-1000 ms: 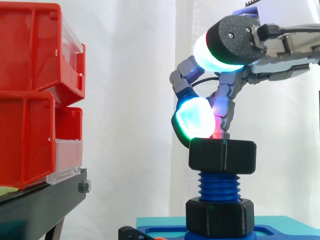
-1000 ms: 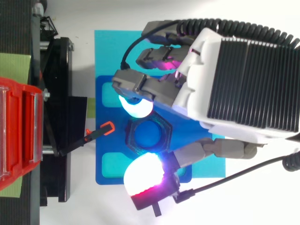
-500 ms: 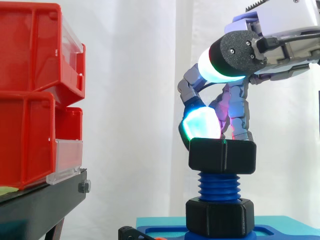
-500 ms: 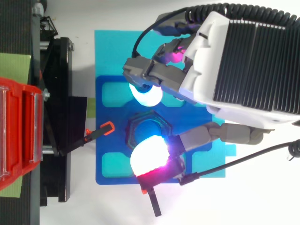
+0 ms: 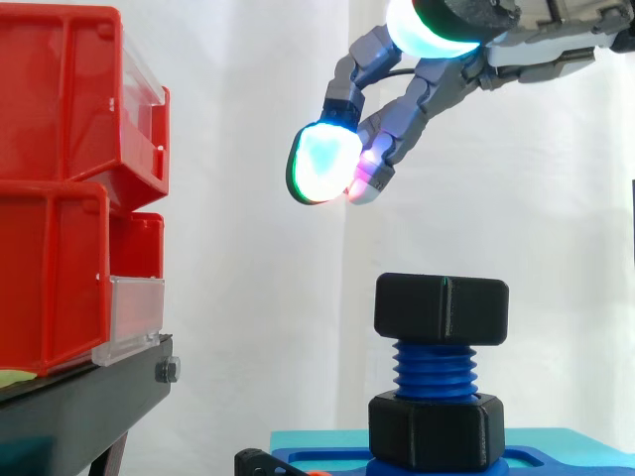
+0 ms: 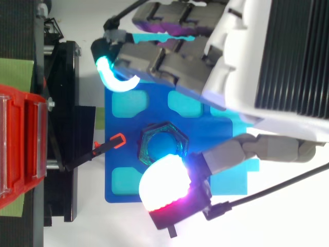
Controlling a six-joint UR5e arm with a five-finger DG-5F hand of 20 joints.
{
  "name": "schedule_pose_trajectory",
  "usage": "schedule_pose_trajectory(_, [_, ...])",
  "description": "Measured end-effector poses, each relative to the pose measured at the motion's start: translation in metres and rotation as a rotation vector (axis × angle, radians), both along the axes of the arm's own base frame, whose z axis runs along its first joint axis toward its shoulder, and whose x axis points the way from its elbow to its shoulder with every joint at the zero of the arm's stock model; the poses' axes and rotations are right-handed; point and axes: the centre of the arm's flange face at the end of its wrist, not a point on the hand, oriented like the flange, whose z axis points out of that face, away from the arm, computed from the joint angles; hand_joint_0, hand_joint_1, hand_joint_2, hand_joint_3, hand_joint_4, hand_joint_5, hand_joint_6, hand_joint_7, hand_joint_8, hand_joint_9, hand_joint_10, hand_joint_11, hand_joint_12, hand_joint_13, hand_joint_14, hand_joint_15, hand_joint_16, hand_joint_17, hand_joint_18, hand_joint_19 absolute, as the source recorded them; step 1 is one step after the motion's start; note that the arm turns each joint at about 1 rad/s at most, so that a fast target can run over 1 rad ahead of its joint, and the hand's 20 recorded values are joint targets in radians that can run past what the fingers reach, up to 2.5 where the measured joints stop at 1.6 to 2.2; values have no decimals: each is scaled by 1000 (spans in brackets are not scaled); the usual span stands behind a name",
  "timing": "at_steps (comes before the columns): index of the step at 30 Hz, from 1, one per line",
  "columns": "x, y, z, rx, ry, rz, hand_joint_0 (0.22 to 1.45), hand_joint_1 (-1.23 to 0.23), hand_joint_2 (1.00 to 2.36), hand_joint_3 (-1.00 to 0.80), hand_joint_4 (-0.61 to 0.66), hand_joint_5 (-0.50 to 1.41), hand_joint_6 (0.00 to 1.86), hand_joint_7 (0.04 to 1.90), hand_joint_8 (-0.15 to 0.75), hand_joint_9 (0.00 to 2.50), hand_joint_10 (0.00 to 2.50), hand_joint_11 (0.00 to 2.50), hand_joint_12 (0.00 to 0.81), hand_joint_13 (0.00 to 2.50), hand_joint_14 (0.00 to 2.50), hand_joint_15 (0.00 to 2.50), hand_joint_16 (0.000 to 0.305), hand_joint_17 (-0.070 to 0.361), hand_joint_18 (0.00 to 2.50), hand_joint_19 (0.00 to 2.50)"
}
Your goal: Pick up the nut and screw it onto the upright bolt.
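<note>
Nut (image 5: 442,307): black, six-sided, sitting level on the top turns of the blue bolt (image 5: 435,367). Bare thread shows between it and the black collar (image 5: 437,428) at the bolt's foot. From above, the nut (image 6: 163,143) lies over the middle of the blue base plate (image 6: 114,159).

Hand (image 5: 422,89) hangs well above the nut, touching nothing. Fingers are loosely bent and spread apart, with nothing between them. One glowing fingertip (image 5: 322,164) points down and to the left of the nut.

Judgement: the nut is started but probably not run down, with thread left below it.

Risks:
- If the pads land off-centre or on the corners, they are likely to slip round the nut instead of turning it.
- A push on one side could tip the nut and jam the thread.
- Too loose a grip would turn nothing.
- Turning the wrong way would back it off the top.

Red bins (image 5: 60,198) stand to the left, well apart.
</note>
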Motion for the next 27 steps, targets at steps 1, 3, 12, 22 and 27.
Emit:
schedule_pose_trajectory(1, [0,1,-3,2,2,3,466,-192,1000,-500,205,-161,501,641,284,631,0,0,393,338,0,0,49,110,121,0])
schedule_pose_trajectory(3, [0,4,-12,12,5,9,467,-175,1000,-500,187,-158,501,630,276,620,0,0,383,305,0,0,49,109,80,0])
schedule_pose_trajectory(12, [1,13,-41,93,-15,55,471,-108,1000,-500,184,-148,501,620,265,576,0,0,375,223,0,0,47,106,0,0])
schedule_pose_trajectory(22, [0,16,-44,103,-5,64,475,-102,1000,-500,245,-112,502,686,277,597,0,0,374,245,0,0,46,104,0,0])
schedule_pose_trajectory(27, [-1,18,-45,102,5,66,479,-107,1000,-500,251,-99,503,735,284,632,0,0,375,288,0,0,46,104,7,0])
